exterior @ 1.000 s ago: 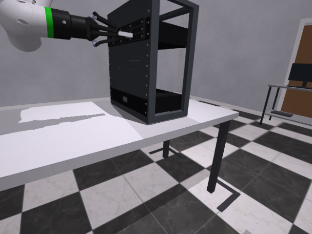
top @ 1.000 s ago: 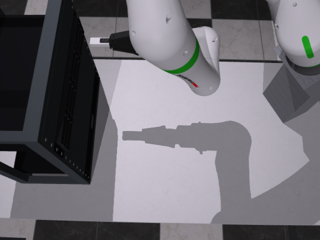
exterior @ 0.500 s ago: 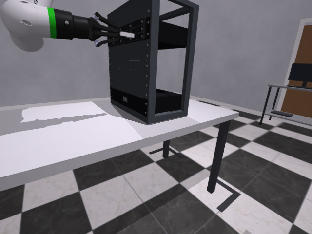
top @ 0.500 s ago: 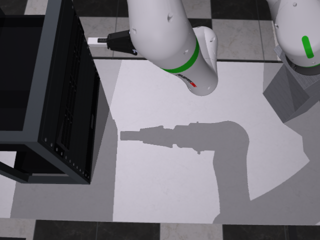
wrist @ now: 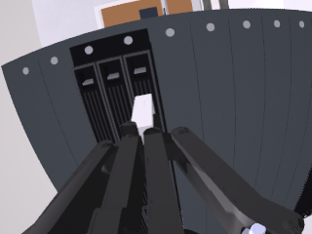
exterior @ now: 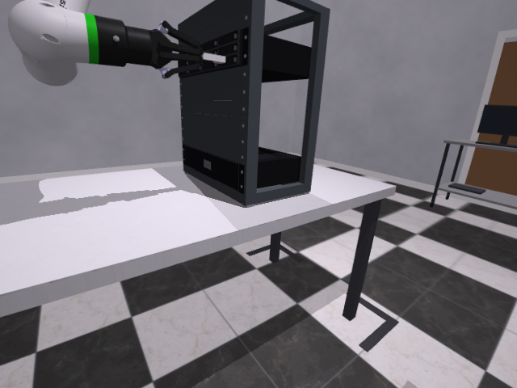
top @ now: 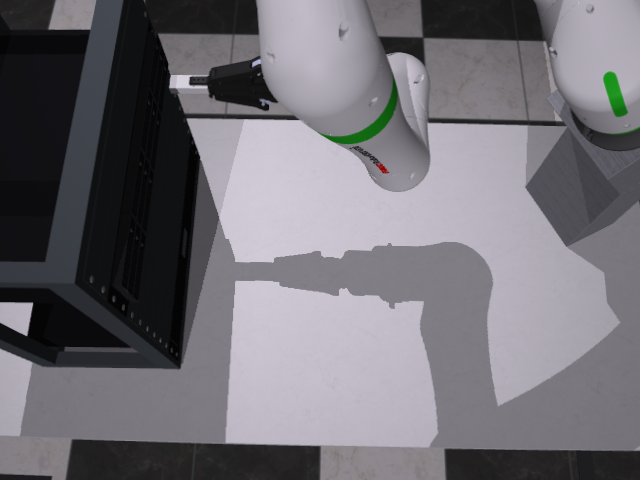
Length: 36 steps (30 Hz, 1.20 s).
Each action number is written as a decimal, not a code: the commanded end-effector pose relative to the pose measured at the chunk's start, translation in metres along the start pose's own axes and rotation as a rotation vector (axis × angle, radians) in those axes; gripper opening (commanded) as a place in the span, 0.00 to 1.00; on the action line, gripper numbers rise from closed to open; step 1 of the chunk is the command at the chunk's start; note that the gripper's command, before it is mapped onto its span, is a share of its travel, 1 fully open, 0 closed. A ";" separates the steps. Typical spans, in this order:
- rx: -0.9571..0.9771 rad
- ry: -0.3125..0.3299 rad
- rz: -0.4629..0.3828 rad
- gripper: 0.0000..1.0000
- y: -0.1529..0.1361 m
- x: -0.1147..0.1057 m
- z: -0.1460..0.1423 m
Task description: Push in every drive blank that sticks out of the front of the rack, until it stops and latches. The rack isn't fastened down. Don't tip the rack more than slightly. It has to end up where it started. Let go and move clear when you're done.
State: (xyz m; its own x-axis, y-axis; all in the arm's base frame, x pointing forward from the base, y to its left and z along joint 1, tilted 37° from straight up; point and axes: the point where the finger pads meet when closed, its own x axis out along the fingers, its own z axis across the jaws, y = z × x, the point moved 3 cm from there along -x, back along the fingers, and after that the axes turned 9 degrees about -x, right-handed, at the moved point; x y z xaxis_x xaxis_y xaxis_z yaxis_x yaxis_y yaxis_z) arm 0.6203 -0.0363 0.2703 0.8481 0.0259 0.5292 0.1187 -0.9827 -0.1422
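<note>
With its fingers closed on nothing, the gripper (top: 193, 82) points straight at the rack (top: 129, 170) standing near the bench's far corner. Its pale tips point at the drive bays, directly ahead.

rack (top: 67, 155) cut off left, arm base cropped

A small red and dark brand mark is showing on the white robot arm (top: 361, 98), just below its green ring, too small and blurred to read. Nothing else is carrying any writing.
</note>
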 end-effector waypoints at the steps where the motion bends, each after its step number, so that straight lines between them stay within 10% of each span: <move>1: 0.000 0.001 0.000 0.10 0.000 0.000 -0.001; 36: 0.000 0.001 0.000 0.10 0.000 0.006 -0.001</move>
State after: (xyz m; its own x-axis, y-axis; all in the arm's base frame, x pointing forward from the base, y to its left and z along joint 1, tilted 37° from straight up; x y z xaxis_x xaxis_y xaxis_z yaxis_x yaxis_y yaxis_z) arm 0.6254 -0.0362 0.2735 0.8481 0.0259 0.5292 0.1187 -0.9827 -0.1422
